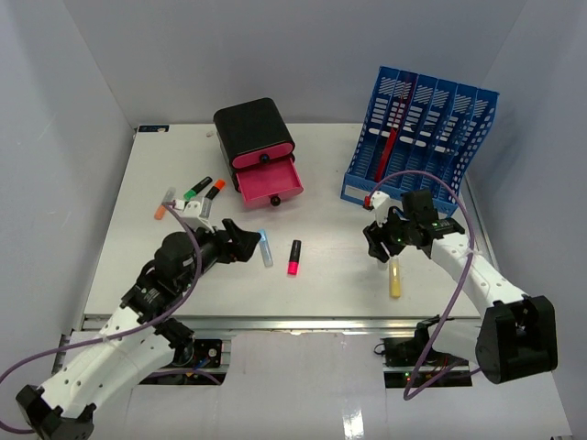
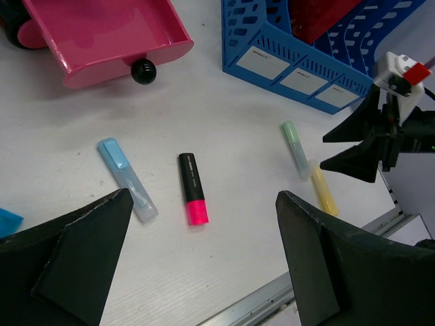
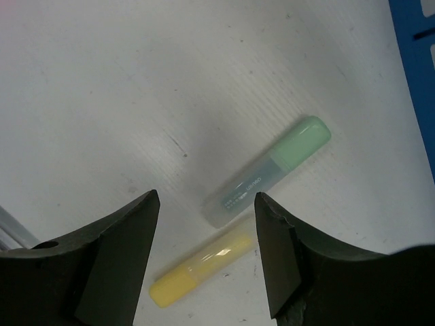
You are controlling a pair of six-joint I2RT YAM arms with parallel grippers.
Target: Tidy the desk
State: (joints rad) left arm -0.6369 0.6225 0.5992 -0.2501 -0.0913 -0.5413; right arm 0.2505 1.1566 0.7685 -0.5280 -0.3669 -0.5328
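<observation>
One green highlighter [image 3: 268, 170] lies beneath the right jaws, hidden from overhead.

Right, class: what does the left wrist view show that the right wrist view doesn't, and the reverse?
Only the left wrist view: the open pink drawer, the light blue highlighter, the black-and-pink highlighter and the front rail.
Only the right wrist view: the small print on the barrel of the green-capped highlighter, and a dark speck on the desk.
Both: that highlighter, the yellow highlighter, the white desk, part of the blue file rack, and the right hand, open over the two highlighters.
</observation>
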